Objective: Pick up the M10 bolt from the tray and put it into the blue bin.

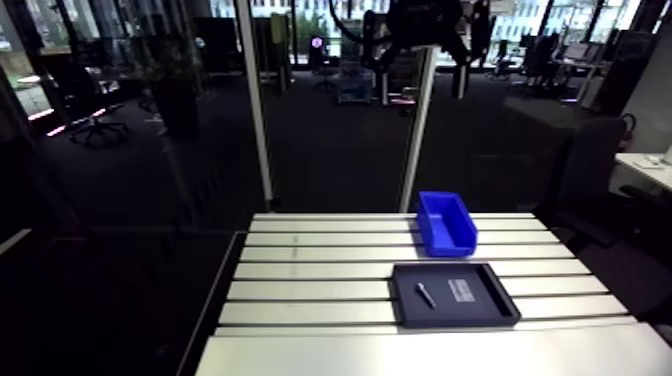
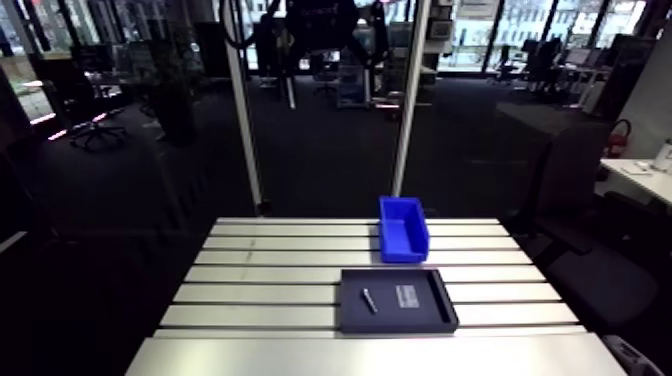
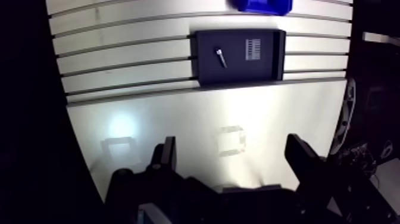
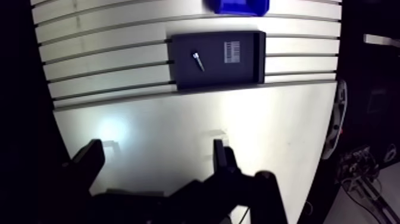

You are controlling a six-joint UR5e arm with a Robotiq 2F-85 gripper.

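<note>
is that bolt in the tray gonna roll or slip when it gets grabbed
The bolt looks like a small metal cylinder lying on its side, so it will probably roll if nudged. The tray rim should likely stop it. It looks thin and shiny, so the open claw may slip.

Gripper point(image 3: 232, 143): two black fingers point(image 3: 167, 159), flat and blocky, on a dark housing; the wrist point(image 1: 425, 18) appears black, details lost in shadow.
</note>
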